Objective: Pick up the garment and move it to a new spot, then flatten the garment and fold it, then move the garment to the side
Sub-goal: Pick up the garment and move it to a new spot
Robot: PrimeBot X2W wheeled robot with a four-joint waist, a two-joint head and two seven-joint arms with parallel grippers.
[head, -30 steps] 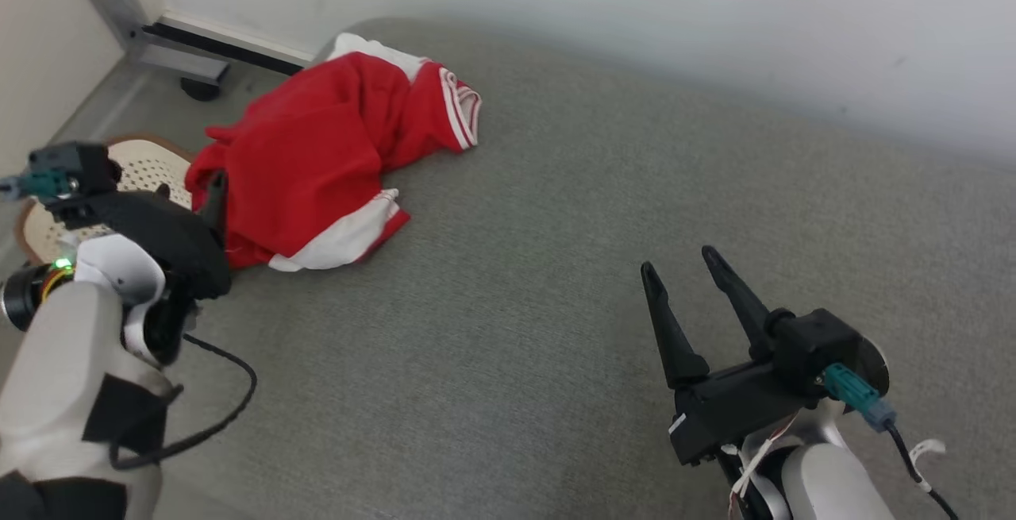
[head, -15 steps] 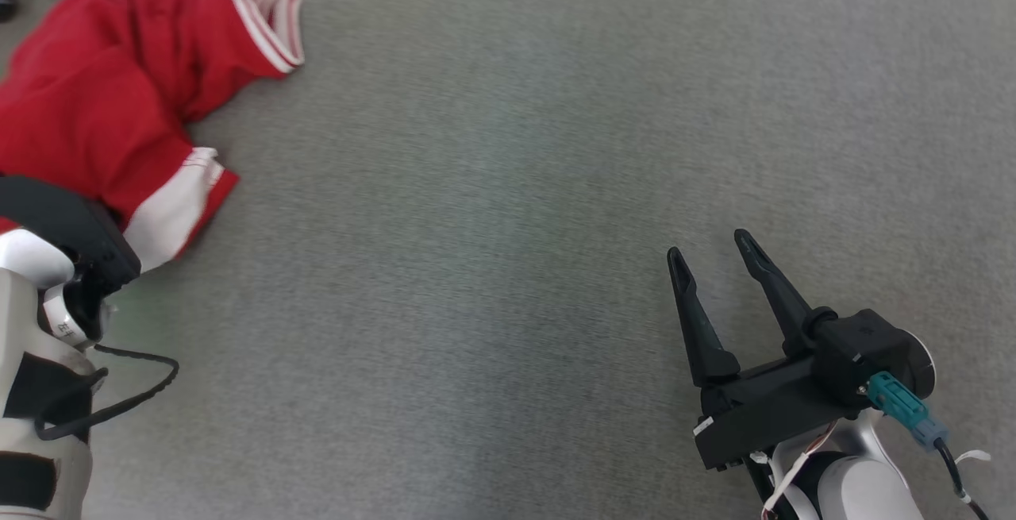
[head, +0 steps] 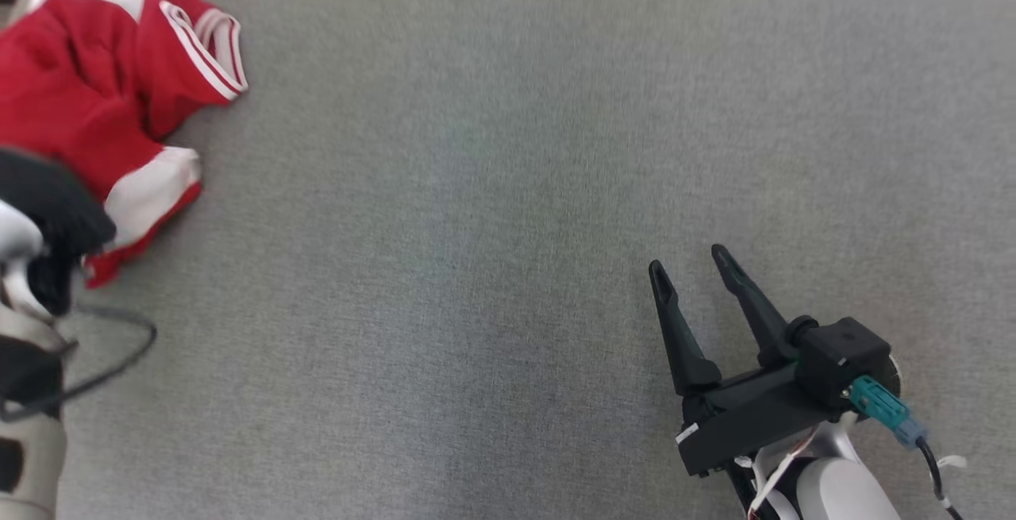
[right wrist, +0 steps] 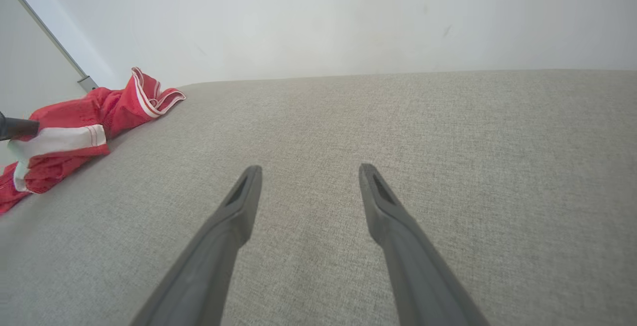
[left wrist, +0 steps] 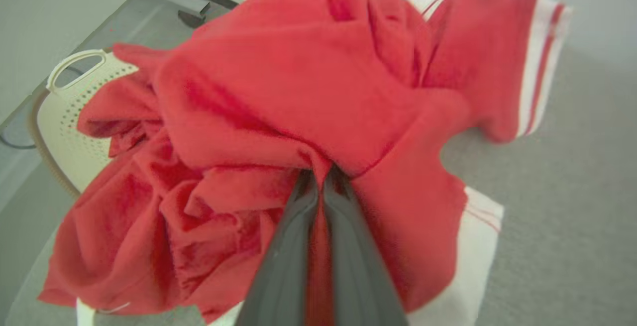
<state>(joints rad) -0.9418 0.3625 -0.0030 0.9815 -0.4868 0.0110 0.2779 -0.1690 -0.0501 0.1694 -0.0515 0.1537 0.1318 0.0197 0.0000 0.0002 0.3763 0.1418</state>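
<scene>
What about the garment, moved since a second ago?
No clear move. The camera shifted; the garment still lies at the grey surface's far-left corner, left gripper shut on it.

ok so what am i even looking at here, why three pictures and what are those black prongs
It is one robot with two arms, photographed by three cameras at once. The head camera looks down on a grey padded surface. The prongs are the fingers of the right gripper, spread open over bare fabric. The other two pictures come from cameras on each wrist, looking along that arm's fingers. In the left wrist view, the left gripper has its fingers pinched shut on a crumpled red and white garment, which lies at the surface's far left edge.
</scene>
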